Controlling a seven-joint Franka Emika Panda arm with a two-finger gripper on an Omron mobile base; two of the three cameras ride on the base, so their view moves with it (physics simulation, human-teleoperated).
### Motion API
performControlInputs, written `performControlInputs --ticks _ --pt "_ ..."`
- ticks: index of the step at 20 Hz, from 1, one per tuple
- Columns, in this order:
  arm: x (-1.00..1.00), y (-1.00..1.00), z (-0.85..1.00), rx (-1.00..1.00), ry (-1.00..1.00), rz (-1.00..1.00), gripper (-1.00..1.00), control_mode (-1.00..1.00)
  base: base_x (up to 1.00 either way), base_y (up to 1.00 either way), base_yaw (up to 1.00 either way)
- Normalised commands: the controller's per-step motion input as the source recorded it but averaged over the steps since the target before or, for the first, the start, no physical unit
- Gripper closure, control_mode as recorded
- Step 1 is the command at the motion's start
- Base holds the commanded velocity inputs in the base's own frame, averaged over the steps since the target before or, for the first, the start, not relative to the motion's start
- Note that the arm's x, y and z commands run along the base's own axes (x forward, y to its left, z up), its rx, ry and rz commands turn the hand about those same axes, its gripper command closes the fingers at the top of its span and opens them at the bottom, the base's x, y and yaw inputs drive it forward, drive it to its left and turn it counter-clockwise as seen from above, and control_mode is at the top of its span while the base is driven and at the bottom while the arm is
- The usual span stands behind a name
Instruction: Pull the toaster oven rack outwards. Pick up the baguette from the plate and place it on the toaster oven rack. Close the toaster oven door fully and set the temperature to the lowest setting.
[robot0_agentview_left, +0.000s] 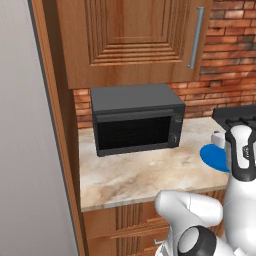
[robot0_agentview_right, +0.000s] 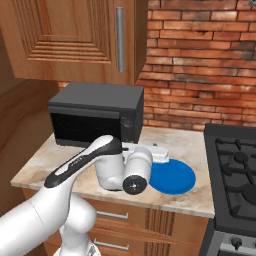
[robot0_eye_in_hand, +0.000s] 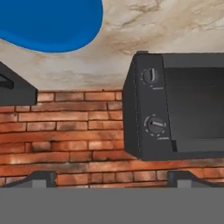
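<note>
Toaster oven (robot0_agentview_left: 136, 120): a dark grey matte box standing at the back left of the countertop (robot0_agentview_left: 150, 172), against the brick wall (robot0_agentview_right: 200, 60) and under a wooden wall cabinet (robot0_agentview_left: 130, 35).
Toaster oven door (robot0_agentview_left: 132, 131): a flat dark panel with a black window, upright and shut across the cavity; the rack behind it cannot be made out.
Control strip (robot0_eye_in_hand: 151, 109): a narrow band at the oven's front right, carrying two round knobs (robot0_eye_in_hand: 155, 125), one above the other; the hand view shows them upside down, with the countertop at its top.
Countertop: beige marbled stone, bare in front of the oven out to its front edge.
Arm (robot0_agentview_right: 107, 165): white with dark joints, its forearm reaching across the front edge of the countertop, to the right of the oven.
Gripper (robot0_eye_in_hand: 112, 186): pointing towards the oven's right front corner; two dark fingertips (robot0_eye_in_hand: 41, 178) stand far apart at the bottom of the hand view, spread wide with nothing between them.
Plate (robot0_agentview_right: 175, 177): bright blue, round and shallow, lying near the counter's front right edge, just beside the arm; the baguette cannot be made out on it.
Stove (robot0_agentview_right: 235, 165): black, with burner grates, beside the counter's right end.
</note>
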Motion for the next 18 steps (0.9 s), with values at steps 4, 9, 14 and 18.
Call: performControlInputs --ticks 4,9,14,18 --pt "0.00 0.07 0.00 -0.13 0.00 0.08 -1.00 -1.00 0.00 0.00 0.00" --pt "0.00 0.03 0.00 -0.03 -0.01 0.07 -1.00 -1.00 0.00 0.00 0.00" --pt "0.00 0.00 -0.02 0.00 -0.06 0.01 -1.00 -1.00 0.00 0.00 0.00" --pt "0.00 0.03 0.00 0.01 -0.10 0.00 -1.00 -1.00 0.00 0.00 0.00"
